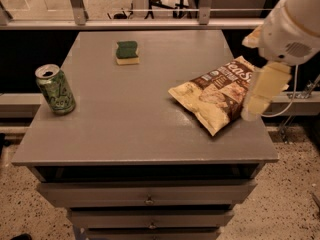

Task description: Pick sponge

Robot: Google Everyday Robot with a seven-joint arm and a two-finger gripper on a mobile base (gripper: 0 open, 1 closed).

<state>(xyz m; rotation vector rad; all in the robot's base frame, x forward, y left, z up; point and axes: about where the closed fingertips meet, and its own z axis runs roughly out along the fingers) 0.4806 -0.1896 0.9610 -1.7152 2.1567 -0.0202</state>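
Observation:
The sponge (127, 52) lies flat at the far middle of the grey cabinet top (130, 119), dark green scouring layer up, pale yellow foam below. My gripper (263, 91) hangs at the right edge of the top, over the right end of a chip bag (218, 94), far right of the sponge and nearer the camera. Its pale fingers point down. Nothing is seen in them.
A green drink can (55, 89) stands upright near the left edge. The brown and cream chip bag lies at the right. A rail (135, 23) runs behind the cabinet. Drawers (148, 194) are below the front edge.

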